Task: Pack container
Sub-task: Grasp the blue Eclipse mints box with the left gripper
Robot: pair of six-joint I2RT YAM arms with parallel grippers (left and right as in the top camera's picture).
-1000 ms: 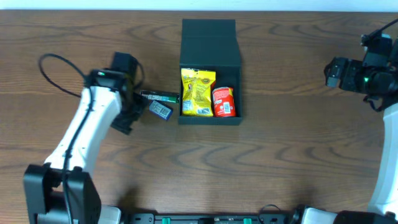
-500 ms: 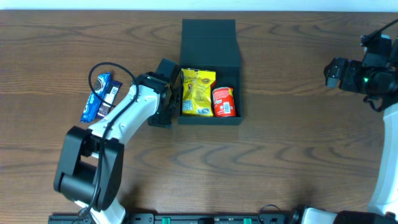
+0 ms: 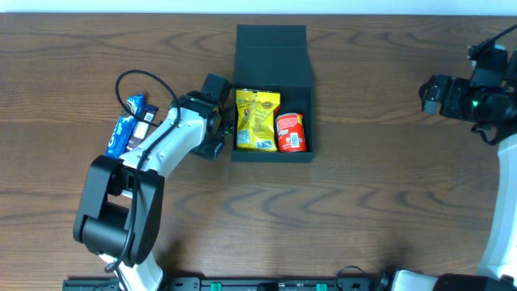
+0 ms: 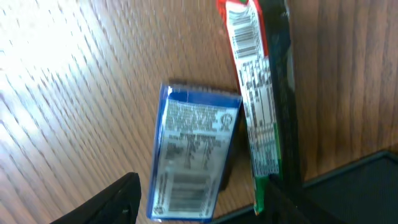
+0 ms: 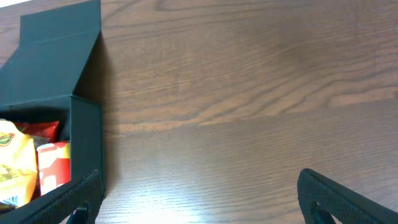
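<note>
Your container (image 3: 273,56) is matte black cardboard, squarish and shallow, with its flap lid folded back. It sits mid-table, holding a crinkly yellow pouch (image 3: 257,120) and a glossy red can (image 3: 291,132). Your left gripper (image 3: 214,131) hangs just beside its left wall, over a flat blue packet (image 4: 193,158) and a long dark-green wrapper (image 4: 255,112). One finger (image 4: 115,202) shows apart from the blue packet, but you cannot tell whether anything is grasped. Your right gripper (image 5: 199,202) is spread wide and released, well off to the right over the brown wood-grain table (image 5: 261,93), which has a satin sheen. A blue biscuit pack (image 3: 125,133) lies far left.
</note>
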